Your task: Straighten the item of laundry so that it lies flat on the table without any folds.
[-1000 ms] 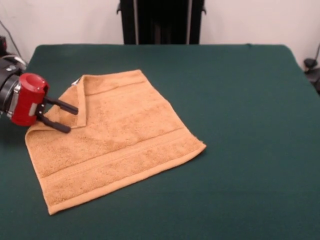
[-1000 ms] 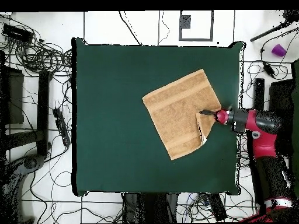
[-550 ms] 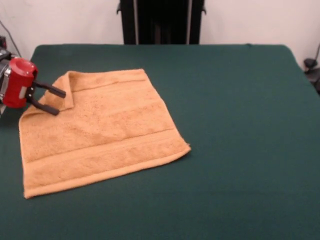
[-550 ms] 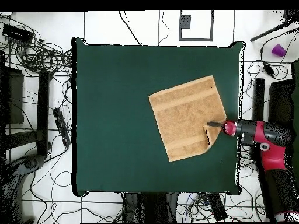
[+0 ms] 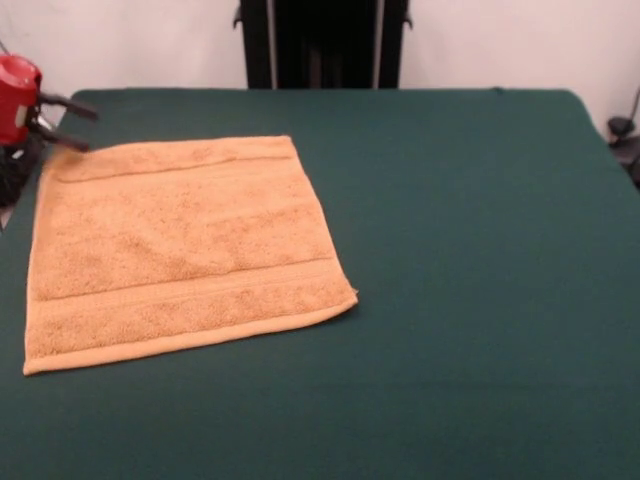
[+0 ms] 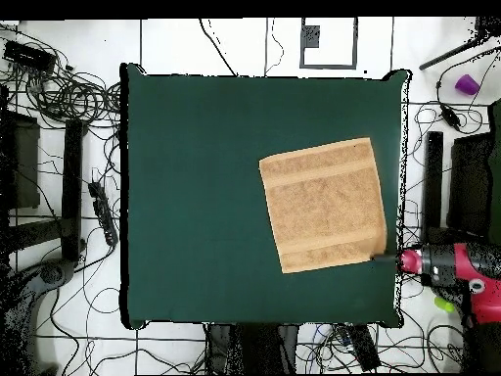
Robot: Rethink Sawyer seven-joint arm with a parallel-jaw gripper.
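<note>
The orange-tan towel [image 5: 175, 250] now lies flat near the edge of the green table [image 5: 470, 250], its folded corner gone since a second ago. Beyond it the gripper [image 5: 72, 122], partly cut off, stands spread and empty beside the far corner.

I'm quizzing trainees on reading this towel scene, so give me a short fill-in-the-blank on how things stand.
1. The towel lies spread out on the ____ table.
2. In the front view the gripper is beside the towel's far ____ corner.
3. The gripper's fingers are ____ and hold nothing.
4. The towel shows ____ folded-over corners.

Missing words: green; left; open; no
</note>
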